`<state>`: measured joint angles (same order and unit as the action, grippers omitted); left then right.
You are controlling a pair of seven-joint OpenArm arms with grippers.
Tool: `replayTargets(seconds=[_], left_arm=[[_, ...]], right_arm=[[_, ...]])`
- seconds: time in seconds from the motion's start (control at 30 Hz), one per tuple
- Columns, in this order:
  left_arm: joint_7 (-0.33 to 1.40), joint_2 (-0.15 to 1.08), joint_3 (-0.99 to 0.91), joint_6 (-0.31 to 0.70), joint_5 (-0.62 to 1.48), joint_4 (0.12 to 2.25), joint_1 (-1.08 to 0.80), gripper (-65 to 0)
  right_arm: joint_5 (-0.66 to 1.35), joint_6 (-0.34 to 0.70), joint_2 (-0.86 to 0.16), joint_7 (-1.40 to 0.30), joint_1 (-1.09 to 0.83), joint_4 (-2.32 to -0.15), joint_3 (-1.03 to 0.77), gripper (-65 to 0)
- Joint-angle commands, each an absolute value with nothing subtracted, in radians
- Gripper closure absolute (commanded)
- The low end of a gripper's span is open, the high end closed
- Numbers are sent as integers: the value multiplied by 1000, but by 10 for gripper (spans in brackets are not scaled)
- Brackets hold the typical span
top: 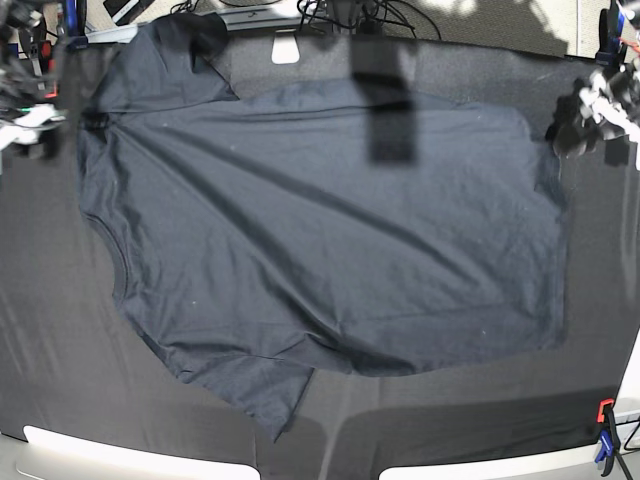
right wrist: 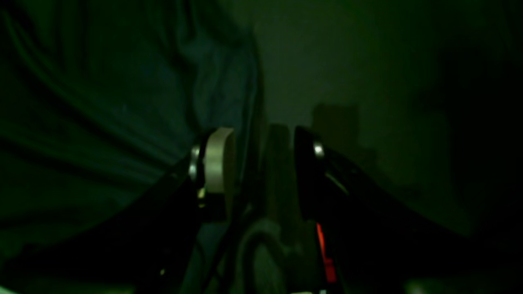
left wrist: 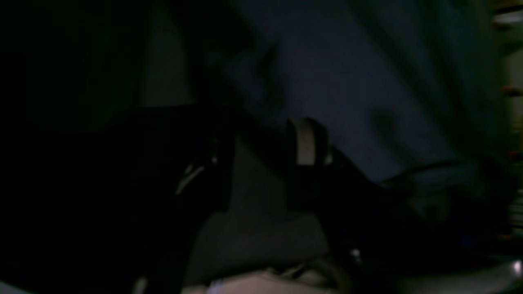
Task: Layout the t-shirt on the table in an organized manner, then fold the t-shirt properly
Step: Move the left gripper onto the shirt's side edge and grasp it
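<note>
In the base view a pale rim is running along the bottom edge of the tabletop, whose matte black cover is filling nearly the whole frame, with a red and blue clamp gripping the lower right corner. The t-shirt is lying spread flat across the middle, one sleeve pointing to the lower centre and the other reaching toward the upper left corner, with creases running diagonally across the body. At the far edge cables and grey equipment are showing, partly cut off by the frame. The left hand is sitting blurred at the upper right, at the shirt's corner; the right hand is sitting at the upper left, by the sleeve. Both wrist views are very dark. In the right wrist view the right hand's jaws are standing apart with shirt cloth showing below, beyond the pale pad. In the left wrist view I cannot tell whether the left hand is spread or pinching cloth.
</note>
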<state>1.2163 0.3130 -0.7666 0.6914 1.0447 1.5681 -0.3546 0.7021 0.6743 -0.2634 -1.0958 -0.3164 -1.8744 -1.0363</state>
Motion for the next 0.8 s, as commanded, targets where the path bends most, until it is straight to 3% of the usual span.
replayTargets(seconds=[0.0,0.1,0.17,0.2,0.43,0.63,0.77], left_arm=[[1211,330,-770,698,1051,1586,-364,-160],[1205,330,-770,698,1037,1586,-382,-133],[1204,329,-769,698,1038,1586,-385,-18],[1204,330,-765,698,1045,1586,-385,0],[1200,330,-630,698,1017,1586,-385,0],[902,331,-497,658,819,1586,-379,0],[866,330,-439,651,833,1586,-331,0]], right_arm=[[744,689,-283,-1061,-313,-1899,-1042,-236],[780,689,-282,-1055,-307,-1901,-1029,-236],[786,689,-282,-1056,-295,-1901,-1011,-236],[786,689,-282,-1056,-288,-1901,-1002,-236],[786,689,-282,-1101,-213,-1902,-956,-235],[797,690,-282,-1120,-183,-1903,-955,-235],[799,694,-283,-1119,-183,-1903,-955,-235]])
